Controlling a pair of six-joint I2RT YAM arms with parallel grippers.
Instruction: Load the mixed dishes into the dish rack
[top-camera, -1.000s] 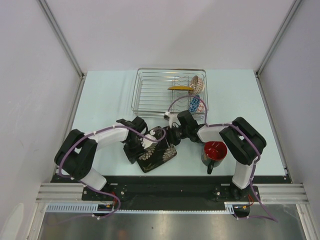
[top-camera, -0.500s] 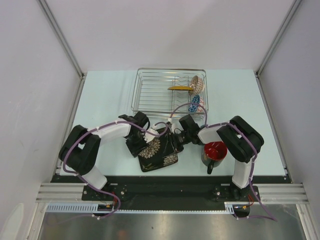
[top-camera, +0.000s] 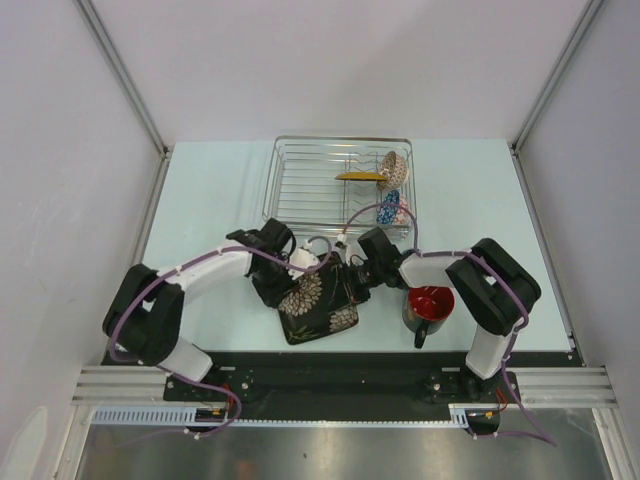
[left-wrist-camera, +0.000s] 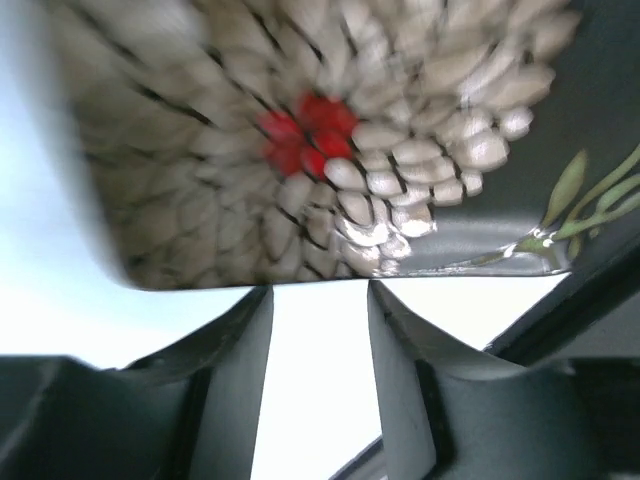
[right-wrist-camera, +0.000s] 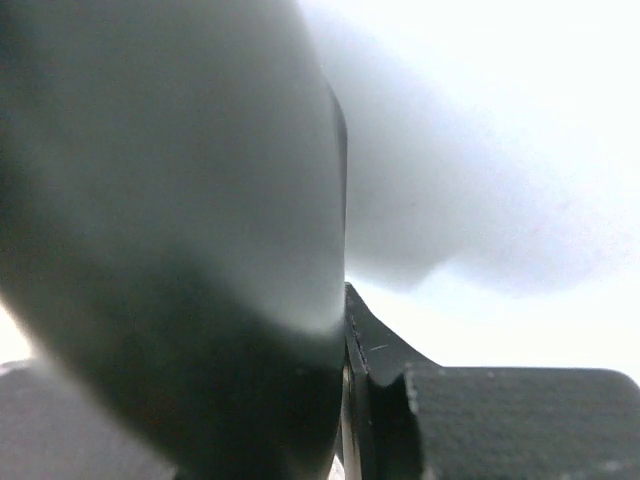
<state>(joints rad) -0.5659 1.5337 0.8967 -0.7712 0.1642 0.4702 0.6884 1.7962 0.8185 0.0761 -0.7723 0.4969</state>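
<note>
Top view: the dark plate (top-camera: 318, 305), with a pale flower on it, lies on the table (top-camera: 210, 200) in front of the rack (top-camera: 300, 190), between the two grippers. The left gripper (top-camera: 280, 288) is at its left corner and the right gripper (top-camera: 352, 283) at its right edge. From here I cannot tell how far either is open. The mug (top-camera: 428, 303), red inside, stands just right of the right gripper. In the rack's right end are a pink bowl (top-camera: 397, 168), a blue bowl (top-camera: 388, 208) and a yellow piece (top-camera: 360, 176) on edge.

Left wrist: the left gripper (left-wrist-camera: 320, 290) has its fingers (left-wrist-camera: 235, 340) apart with a bare gap between them. The plate (left-wrist-camera: 330, 150) fills the view above, its lower edge right at the fingertips and not clamped between them.

Right wrist: a dark blur (right-wrist-camera: 170, 250) fills the left side. One finger (right-wrist-camera: 385, 365) of the right gripper (right-wrist-camera: 345, 340) sits tight beside it with hardly a slit between them. Whether it grips the plate cannot be told.
</note>
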